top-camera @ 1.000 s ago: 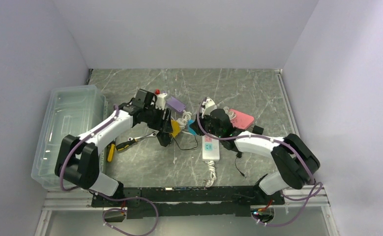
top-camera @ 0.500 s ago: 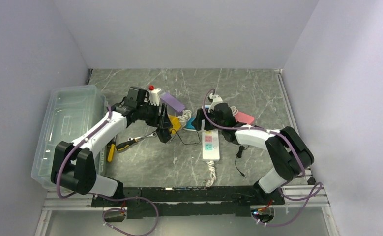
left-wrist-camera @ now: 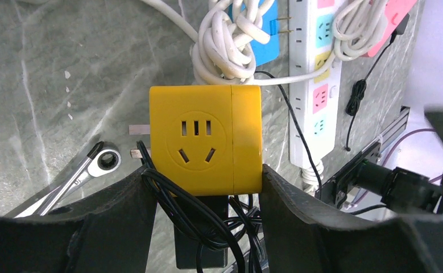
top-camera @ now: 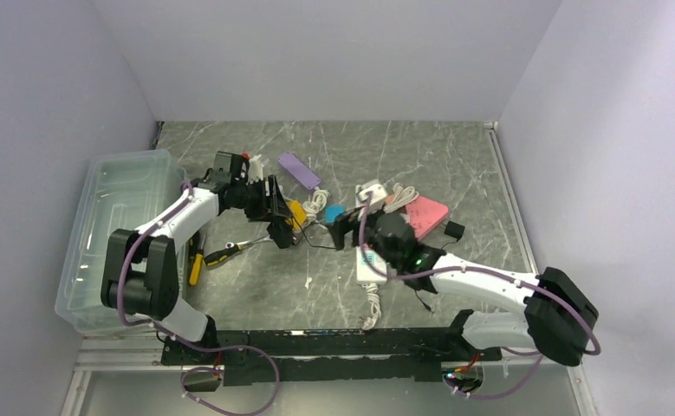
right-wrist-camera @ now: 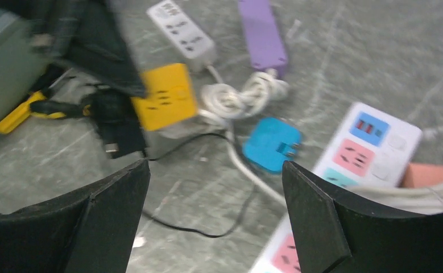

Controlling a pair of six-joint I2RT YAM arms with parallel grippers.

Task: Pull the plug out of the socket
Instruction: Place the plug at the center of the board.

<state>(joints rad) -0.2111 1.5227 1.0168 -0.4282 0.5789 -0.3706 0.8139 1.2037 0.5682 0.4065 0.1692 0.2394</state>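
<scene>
My left gripper (left-wrist-camera: 205,170) is shut on a yellow cube socket (left-wrist-camera: 205,136), one finger on each side. A black plug (left-wrist-camera: 199,250) with a tangled black cord hangs against the socket's underside; whether it is still seated I cannot tell. From above, the socket (top-camera: 297,214) sits at the left gripper (top-camera: 280,221), left of centre. The right gripper (right-wrist-camera: 214,165) is open and empty above the table, with the socket (right-wrist-camera: 165,96) and the black plug (right-wrist-camera: 119,128) ahead to its left. In the top view the right gripper (top-camera: 344,232) hovers just right of the socket.
A blue plug (right-wrist-camera: 271,145) lies beside a white power strip (top-camera: 368,264). A purple strip (top-camera: 299,170) lies farther back and a pink one (top-camera: 425,212) to the right of the white strip. A wrench (left-wrist-camera: 88,170) and a yellow-handled screwdriver (top-camera: 197,269) lie left. A clear bin (top-camera: 117,234) stands at the left edge.
The right gripper has opened and risen. The left arm has carried the yellow socket slightly left and back.
</scene>
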